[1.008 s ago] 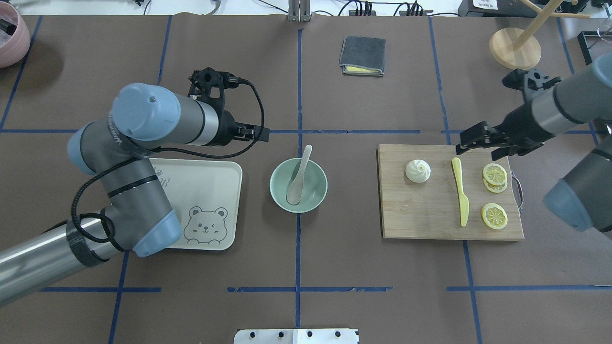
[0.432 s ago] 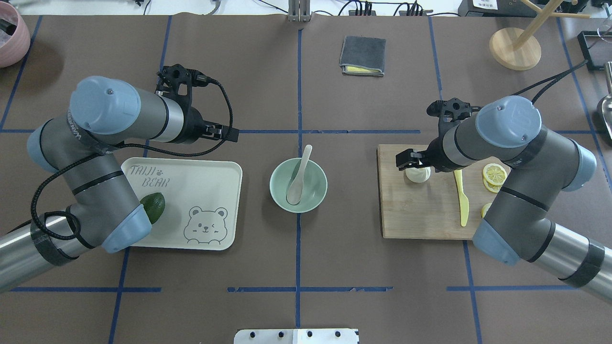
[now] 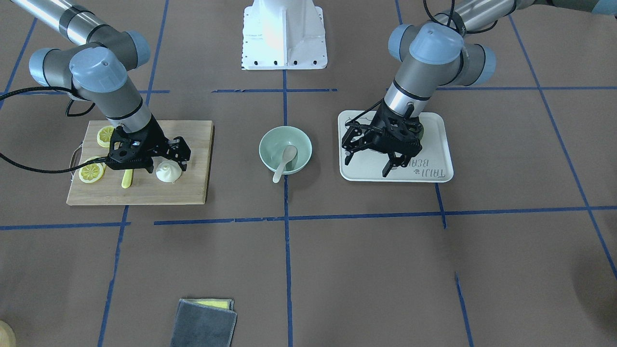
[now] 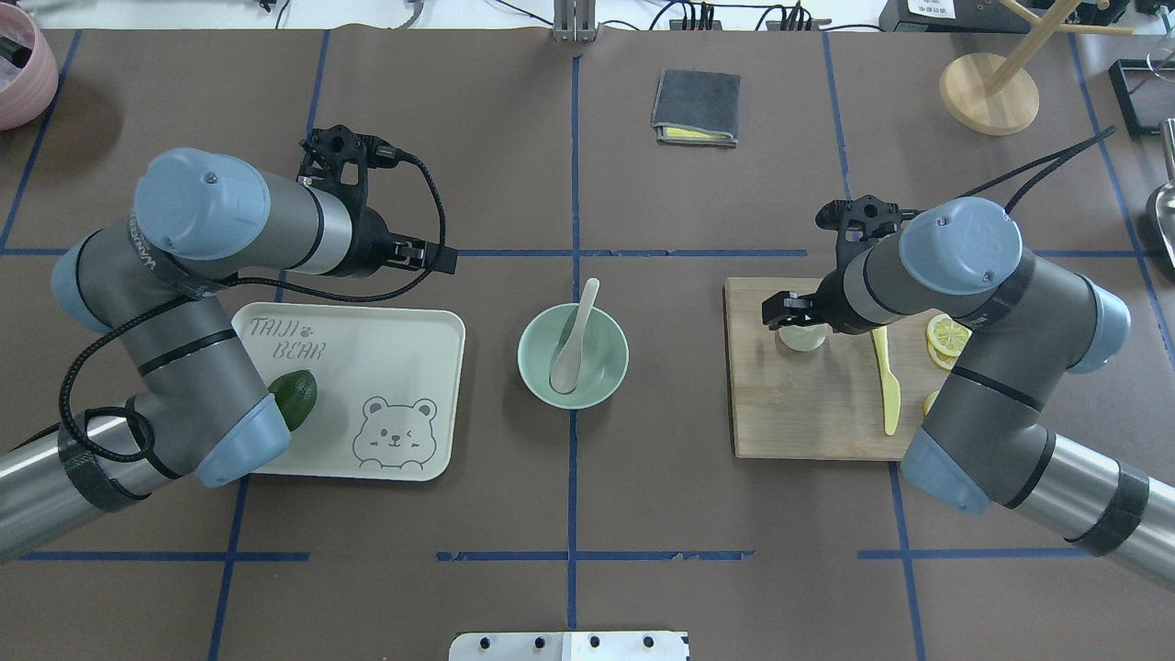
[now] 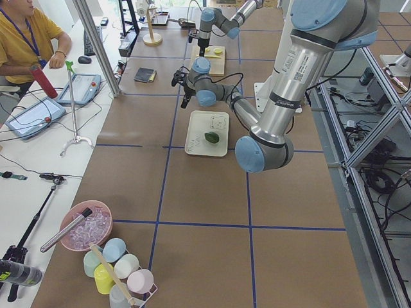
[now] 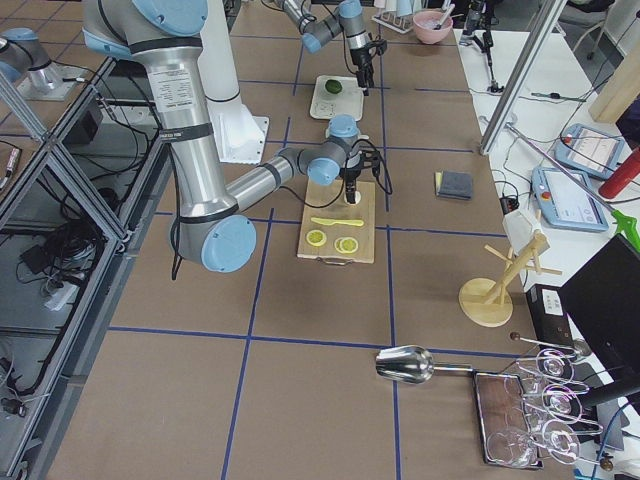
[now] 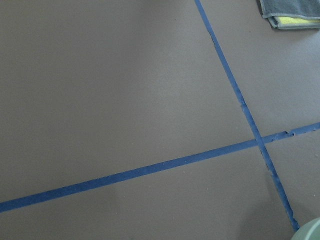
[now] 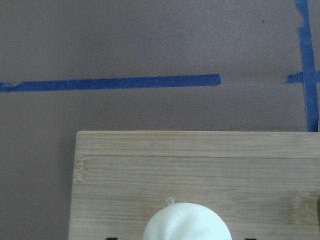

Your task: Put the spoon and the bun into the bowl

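- Bun (image 3: 168, 172) sits on the bamboo cutting board (image 4: 808, 413), on the end nearest the bowl (image 4: 537, 330); not in the bowl yet.
- Spoon (image 4: 574, 340) is already in the bowl, scoop down, handle poking over the rim.
- Right gripper (image 3: 167, 166) is low over the bun, fingers spread wide on either side. The wrist view shows both tips flanking the bun. No grip yet; I can't tell if they touch it.
- Left gripper (image 3: 368, 161) hangs just beyond the bear-print tray (image 4: 404, 349), fingers apart, holding nothing.
- Risk: the bun looks soft and domed, so an off-centre or high pinch could squash it or let it pop out.
- Risk: the fingers could shove the bun across the board, and the yellow plastic knife (image 4: 886, 386) lies just beside it.
- Risk: dropping the bun on the spoon handle could lever the spoon out of the bowl.
- Surface: table (image 4: 643, 459) with a brown matte cover and a blue tape grid. Avocado (image 4: 294, 397) on the tray, lemon slices (image 3: 91, 172) on the board, folded grey cloth (image 4: 696, 107) well apart.
- Room: lab. An operator (image 5: 26, 38) in yellow is at a side desk.
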`<state>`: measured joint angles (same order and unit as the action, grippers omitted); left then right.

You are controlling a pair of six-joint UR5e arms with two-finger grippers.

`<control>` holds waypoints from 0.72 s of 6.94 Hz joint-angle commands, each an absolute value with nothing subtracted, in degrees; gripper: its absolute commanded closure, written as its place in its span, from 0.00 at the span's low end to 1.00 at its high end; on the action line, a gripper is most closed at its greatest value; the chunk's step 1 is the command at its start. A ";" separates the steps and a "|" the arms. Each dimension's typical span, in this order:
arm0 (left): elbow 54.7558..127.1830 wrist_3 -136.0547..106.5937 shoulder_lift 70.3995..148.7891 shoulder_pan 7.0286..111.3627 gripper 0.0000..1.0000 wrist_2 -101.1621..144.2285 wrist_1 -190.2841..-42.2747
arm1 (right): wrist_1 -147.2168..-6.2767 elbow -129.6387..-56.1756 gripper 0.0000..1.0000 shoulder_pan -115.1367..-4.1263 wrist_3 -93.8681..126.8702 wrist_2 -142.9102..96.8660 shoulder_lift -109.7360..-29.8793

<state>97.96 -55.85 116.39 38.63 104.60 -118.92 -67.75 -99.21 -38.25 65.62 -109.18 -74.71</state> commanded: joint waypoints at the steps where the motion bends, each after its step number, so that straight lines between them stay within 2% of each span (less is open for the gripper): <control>1: 97.56 -55.90 116.19 38.67 0.01 104.59 -118.92 | -67.76 -98.53 0.12 -37.88 65.48 -109.07 -74.62; 2: 97.65 -55.90 116.19 38.67 0.01 104.59 -118.92 | -67.76 -98.53 0.19 -37.79 65.48 -109.07 -74.71; 3: 97.82 -55.90 116.19 38.67 0.01 104.59 -118.92 | -67.76 -98.53 0.43 -37.88 65.57 -109.07 -74.71; 4: 97.82 -55.90 116.19 38.58 0.01 104.59 -119.00 | -67.76 -98.53 0.73 -37.97 65.65 -109.07 -74.71; 5: 98.00 -55.81 116.10 38.67 0.01 104.59 -119.00 | -67.76 -98.87 0.82 -37.97 65.74 -109.16 -74.71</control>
